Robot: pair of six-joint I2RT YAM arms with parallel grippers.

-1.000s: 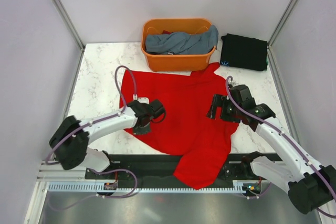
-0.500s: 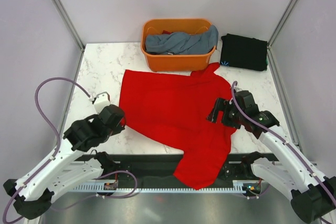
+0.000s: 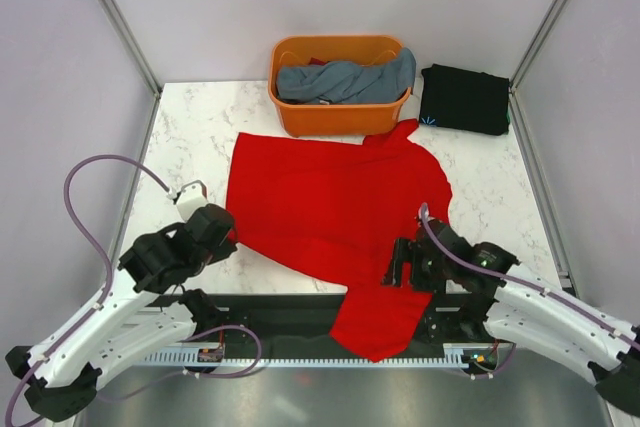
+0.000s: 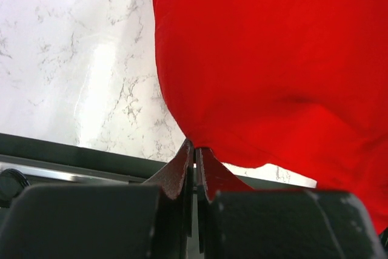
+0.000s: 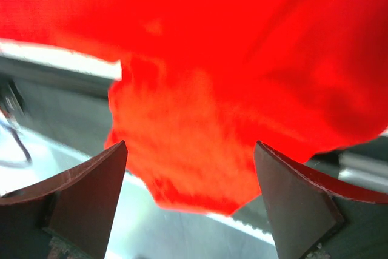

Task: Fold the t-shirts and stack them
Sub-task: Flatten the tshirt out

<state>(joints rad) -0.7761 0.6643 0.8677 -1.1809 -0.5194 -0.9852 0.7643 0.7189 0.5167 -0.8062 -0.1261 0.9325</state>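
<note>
The red t-shirt (image 3: 330, 197) hangs its tail straight ahead of our right gripper (image 5: 191, 145), fingers spread (left gripper (image 4: 194, 150): fingers pressed together).

T-shirt (image 3: 330, 202) is plain red, basket (image 3: 340, 119) orange, clothing (image 3: 345, 80) in it grey-blue, folded garment (image 3: 465, 99) black, table (image 3: 190, 137) white with grey marble veining.

A red t-shirt (image 4: 273, 59) on the marble table (image 4: 79, 71), its edge at the tip of the pressed-together gripper (image 4: 194, 153).

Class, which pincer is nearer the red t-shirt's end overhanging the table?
Right. The right pincer is above the overhanging end; the left pincer is at the red t-shirt's left edge.
</note>
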